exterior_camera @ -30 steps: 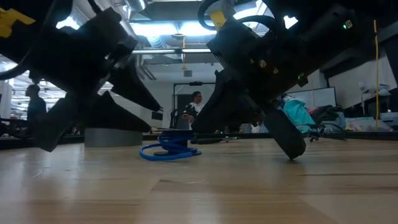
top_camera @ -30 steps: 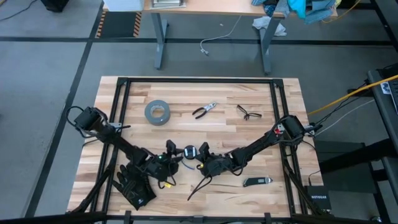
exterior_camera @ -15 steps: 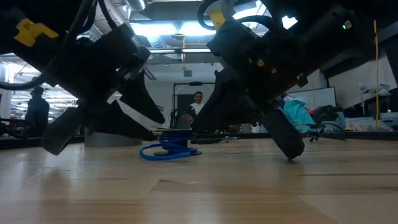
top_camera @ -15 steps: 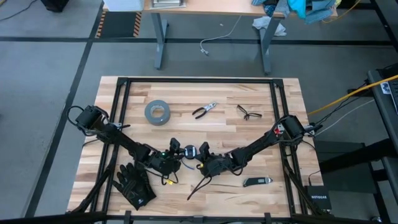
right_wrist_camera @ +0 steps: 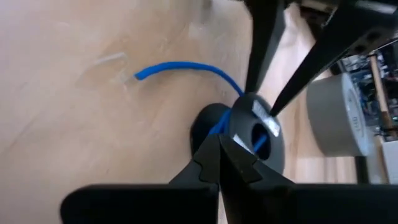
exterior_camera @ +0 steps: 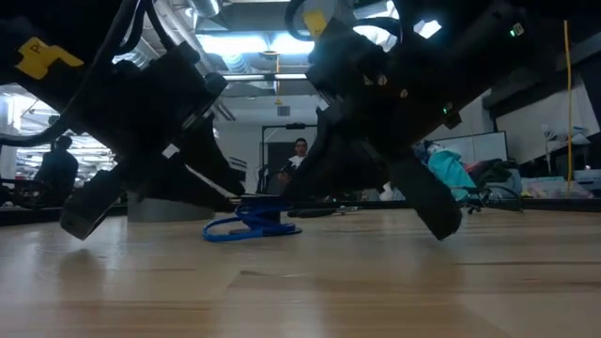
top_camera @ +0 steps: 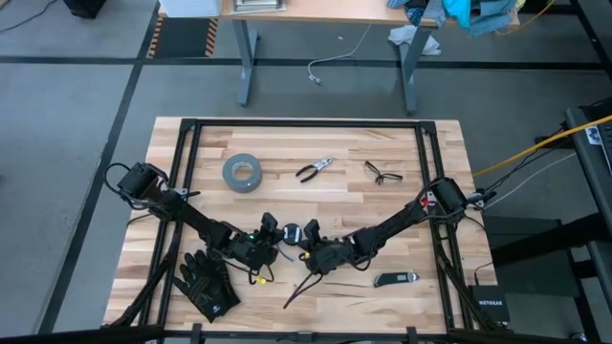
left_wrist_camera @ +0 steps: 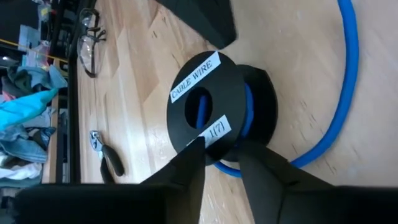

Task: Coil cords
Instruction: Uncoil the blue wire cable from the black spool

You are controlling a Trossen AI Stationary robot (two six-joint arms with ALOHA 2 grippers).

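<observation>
Two dark arms meet over the cords, a small black spool wound with blue cable that sits on the bench below the grey tape roll and toward the front edge. We see the left gripper pressed in from the tape-roll side of the spool, its jaws parted only narrowly and straddling the rim of the upper disc beside the white label; whether they truly pinch that rim we cannot tell. We read this as a steadying hold, keeping the spool from spinning or sliding. The right gripper comes in from the opposite side, jaws closed tip to tip right against the spool; whether cable is caught between them is hidden. A loose blue tail curls away from the spool and lies flat on the wood, so we judge the winding unfinished: that slack has to be led round the core. Pliers and safety glasses lie level with the tape roll, well apart from the work; black gloves rest below the left arm.
</observation>
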